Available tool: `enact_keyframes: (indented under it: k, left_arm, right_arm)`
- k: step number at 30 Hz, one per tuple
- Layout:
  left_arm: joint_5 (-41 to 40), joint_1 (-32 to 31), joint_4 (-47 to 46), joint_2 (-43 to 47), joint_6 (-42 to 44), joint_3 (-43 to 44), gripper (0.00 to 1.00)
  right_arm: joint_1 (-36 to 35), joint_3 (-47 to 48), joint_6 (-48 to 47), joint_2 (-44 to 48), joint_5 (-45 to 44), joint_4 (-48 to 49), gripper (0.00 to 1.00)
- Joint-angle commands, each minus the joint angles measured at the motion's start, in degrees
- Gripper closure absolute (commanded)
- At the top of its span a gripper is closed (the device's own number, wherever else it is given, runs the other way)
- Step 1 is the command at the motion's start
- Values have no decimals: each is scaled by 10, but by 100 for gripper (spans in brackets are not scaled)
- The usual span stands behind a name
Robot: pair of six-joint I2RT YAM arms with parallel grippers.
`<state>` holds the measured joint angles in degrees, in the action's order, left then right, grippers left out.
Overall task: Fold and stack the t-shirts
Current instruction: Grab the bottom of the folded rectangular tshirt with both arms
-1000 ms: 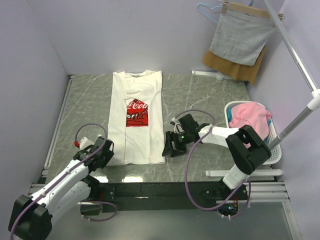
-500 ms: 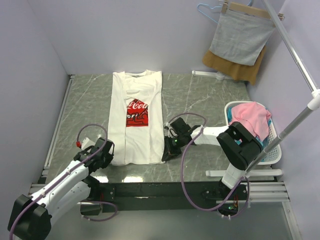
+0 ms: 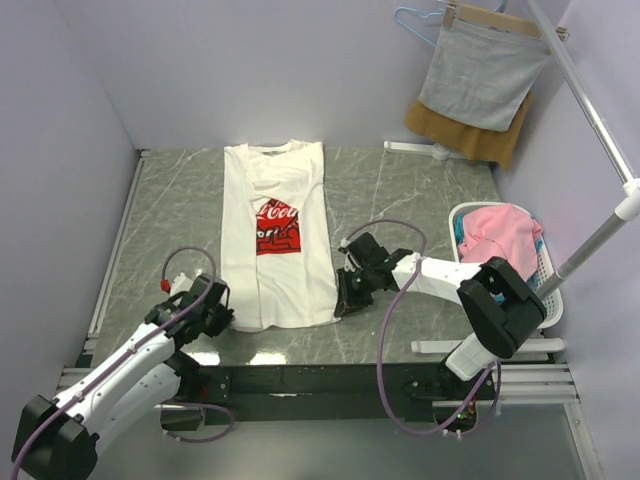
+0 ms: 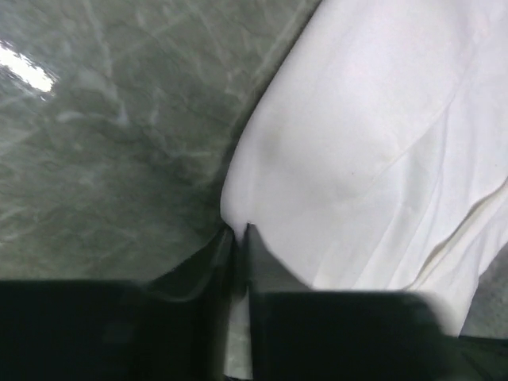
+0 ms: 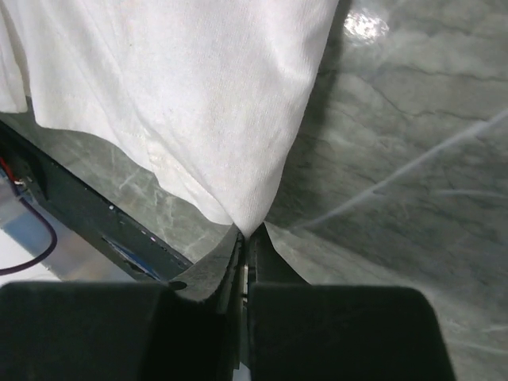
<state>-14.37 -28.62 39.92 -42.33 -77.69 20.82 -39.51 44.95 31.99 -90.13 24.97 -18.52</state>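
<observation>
White short-sleeved cotton t-shirt (image 3: 285,275) lies flat on the grey-green marbled table top (image 3: 420,190), towards the left of the middle. Both its sides are folded inwards, so it forms one long, narrow strip running away from the arms. The collar is at the far end and the hem at the near end. A red square chest print with white script lettering (image 3: 276,225) faces up about halfway along, its left part covered by the folded-in cloth.

The left gripper (image 3: 224,318) sits at the near left corner of the hem. In the left wrist view its two dark fingers are pressed almost together, with a thin edge of white cloth pinched in the slit between them. The right gripper (image 3: 340,306) sits at the near right corner of the hem. In the right wrist view its fingers are likewise nearly closed, and a point of white fabric runs down into the narrow gap, so that corner is nipped too.

At the right edge of the table stands a white slatted plastic basket (image 3: 547,270) holding a crumpled pink cloth (image 3: 500,235). At the far right corner a plain grey cloth (image 3: 480,75) hangs in front of a mustard-brown cloth (image 3: 485,142).
</observation>
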Motion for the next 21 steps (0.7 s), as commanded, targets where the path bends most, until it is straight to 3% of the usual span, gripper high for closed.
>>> enact_keyframes:
  k: [1,2,3,6,15,19,20,21]
  left_arm:
    - [37,-19,21,22,-2,24,60]
    - [26,-21,42,26,-11,26,45]
    - [24,-28,43,35,-16,24,39]
    - [15,-29,33,37,-19,17,28]
    - [10,-35,8,-22,-11,0,28]
    - [14,-42,-5,-25,-11,-23,46]
    - [11,-43,-5,-24,-11,-22,68]
    - [8,-43,-5,-23,-11,-23,81]
  right_arm:
    - [-1,-10,-6,27,-25,-28,93]
    - [0,-14,-5,28,-19,-27,85]
    - [0,-14,-3,29,-20,-26,73]
    - [0,-9,0,22,-19,-21,55]
    - [-1,-14,20,-24,42,46,52]
    - [-2,-15,25,-48,55,67,58]
    - [-2,-16,26,-50,58,68,64]
    - [-2,-17,26,-50,60,69,69]
